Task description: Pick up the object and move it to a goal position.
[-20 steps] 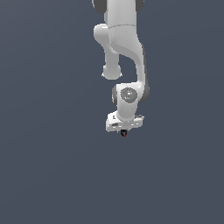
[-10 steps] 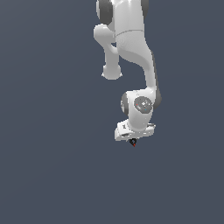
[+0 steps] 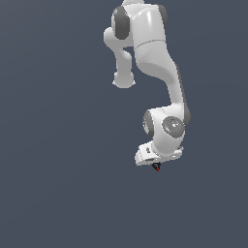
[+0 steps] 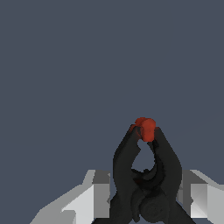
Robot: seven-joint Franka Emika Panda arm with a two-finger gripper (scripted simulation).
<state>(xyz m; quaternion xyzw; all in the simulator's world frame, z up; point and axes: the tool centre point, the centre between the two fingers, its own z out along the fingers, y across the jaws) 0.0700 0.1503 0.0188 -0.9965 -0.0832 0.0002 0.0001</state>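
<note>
We're looking at the arm (image 3: 160,72) reaching down out of the top of the exterior view, white links with grey joints, bending at the wrist so the gripper (image 3: 156,167) points downward. Right under that white hand we spot the object (image 3: 156,169): from out here it's barely a speck, dark with a dot of red at its lowest end, tucked directly beneath the hand.

Now the wrist view gives us the close look. The object (image 4: 146,175) fills the space in front of the hand, and it's a clamp-like shape: two dark, nearly black arms that bulge apart in the middle, leaving a small gap between them, then curve back in to meet at the far end. That far end is capped in bright red, two rounded red tips pressed together. At the near end the dark arms merge into a rounded, knuckle-like mass sitting right between the fingers (image 4: 94,192).

We see a pale grey finger on each side of that dark base, drawn in close against it. So the hand is narrowed down onto the object and has hold of it, the red tip pointing away from the palm. Around it all there's only flat blue-grey background.
</note>
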